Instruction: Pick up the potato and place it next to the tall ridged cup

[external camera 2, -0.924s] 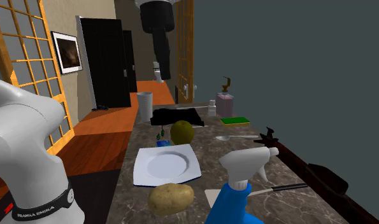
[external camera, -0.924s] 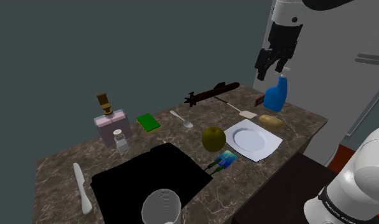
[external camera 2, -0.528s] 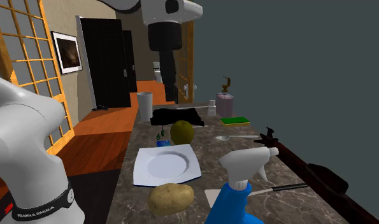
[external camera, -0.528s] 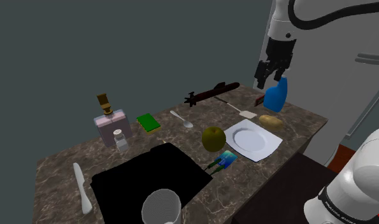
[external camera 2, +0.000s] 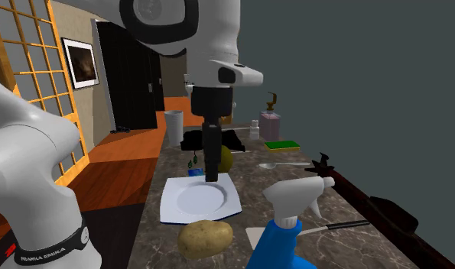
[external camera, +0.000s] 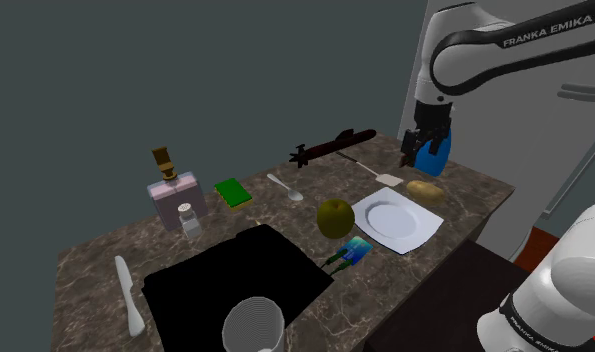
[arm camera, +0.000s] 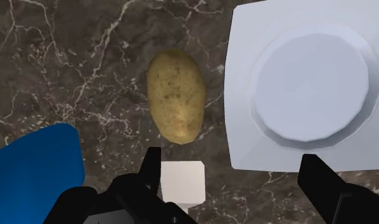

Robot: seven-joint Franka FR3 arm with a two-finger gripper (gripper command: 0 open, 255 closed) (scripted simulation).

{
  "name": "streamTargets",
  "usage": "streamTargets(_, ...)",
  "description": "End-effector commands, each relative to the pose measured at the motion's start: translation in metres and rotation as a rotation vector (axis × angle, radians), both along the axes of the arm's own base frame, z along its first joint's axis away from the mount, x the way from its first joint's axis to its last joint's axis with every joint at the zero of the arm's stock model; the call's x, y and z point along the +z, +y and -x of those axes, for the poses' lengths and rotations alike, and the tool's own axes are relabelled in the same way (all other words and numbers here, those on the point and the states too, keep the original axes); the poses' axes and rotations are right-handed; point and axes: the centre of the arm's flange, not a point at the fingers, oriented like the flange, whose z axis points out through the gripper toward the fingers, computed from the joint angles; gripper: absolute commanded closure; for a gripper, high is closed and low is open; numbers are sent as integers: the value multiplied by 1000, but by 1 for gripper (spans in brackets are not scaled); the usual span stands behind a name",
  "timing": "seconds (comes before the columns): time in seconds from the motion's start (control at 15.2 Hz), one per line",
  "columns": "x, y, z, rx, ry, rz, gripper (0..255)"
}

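Potato [arm camera: 176,95] lies on its side on the dark marbled tabletop [arm camera: 67,63], just beside the white plate [arm camera: 302,83] and near the blue spray bottle [arm camera: 35,165]. My hand [arm camera: 234,167] hangs above it with both fingers wide apart and nothing between them. I judge that I am in the approach step, before the grasp. The hand is not centred: the potato sits in line with one finger, and the other finger stands over the plate's rim. So the next move calls for a sideways shift away from the plate, then a straight descent until the fingers stand on both sides of the potato's narrow width. The tall ridged cup [external camera: 253,325] waits by the black cloth [external camera: 235,275], well apart from the potato.
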Motion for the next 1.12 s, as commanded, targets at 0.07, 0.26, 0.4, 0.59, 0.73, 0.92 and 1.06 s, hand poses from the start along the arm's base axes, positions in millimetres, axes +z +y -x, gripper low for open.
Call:
streamTargets(0.07,-34,-20,-5,-5,37,-11,0)
streamTargets(0.26,-70,-39,-8,-10,74,-22,0)
streamTargets(0.4,-91,-51,-9,-12,96,-29,0)
streamTargets(0.59,-107,-51,-7,-12,96,-29,0)
streamTargets(0.73,-117,-51,-5,-12,96,-29,0)
streamTargets(0.92,-131,-51,-3,-12,96,-29,0)
streamTargets(1.06,-131,-51,-3,-12,96,-29,0)
